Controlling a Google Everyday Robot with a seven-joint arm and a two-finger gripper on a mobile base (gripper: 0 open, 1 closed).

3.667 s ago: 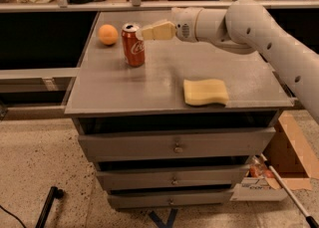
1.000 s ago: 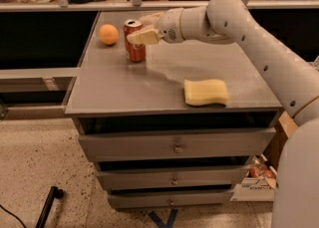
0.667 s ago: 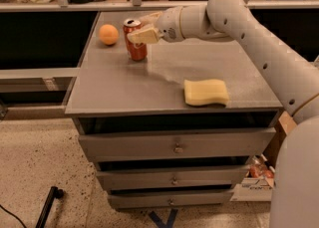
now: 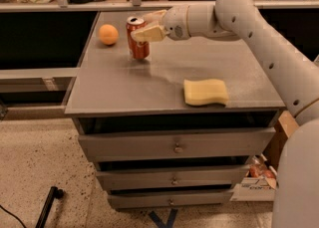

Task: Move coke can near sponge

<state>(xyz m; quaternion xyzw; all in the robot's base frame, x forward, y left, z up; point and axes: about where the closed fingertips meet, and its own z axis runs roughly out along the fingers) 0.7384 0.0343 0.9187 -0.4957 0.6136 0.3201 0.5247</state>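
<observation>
Coke can: the coke can (image 4: pixel 138 48) is held upright just above the grey cabinet top (image 4: pixel 124 87), in the upper left part of the frame, towards the back of the surface. Its silver top and red body both show.
Gripper: the gripper (image 4: pixel 141 27) is at the can's upper half, reaching in from the right of the frame.
Claw state: the cream fingers (image 4: pixel 150 33) sit on either side of the can. The near one lies across the front of the red body and the far one is behind the rim, so the claw is pinching the can.
Can base: the bottom of the can appears to be just off the surface.
Arm: the pale arm (image 4: pixel 239 15) runs from the gripper along the top of the frame, then bends down the right edge and fills the lower right corner.
Sponge: the sponge (image 4: pixel 205 92) lies flat near the front edge of the cabinet top, right of centre. It is well apart from the can, with bare surface between them.
Orange: an orange (image 4: pixel 108 34) sits just left of the can, near it but not touching.
Drawers: three grey drawers (image 4: pixel 174 145) with small knobs are stacked below the top.
Floor: speckled floor (image 4: pixel 45 162) is at lower left, with a dark rod (image 4: pixel 47 207) lying on it.
Box: a cardboard box (image 4: pixel 279 135) stands at the cabinet's right side, partly hidden by the arm.
</observation>
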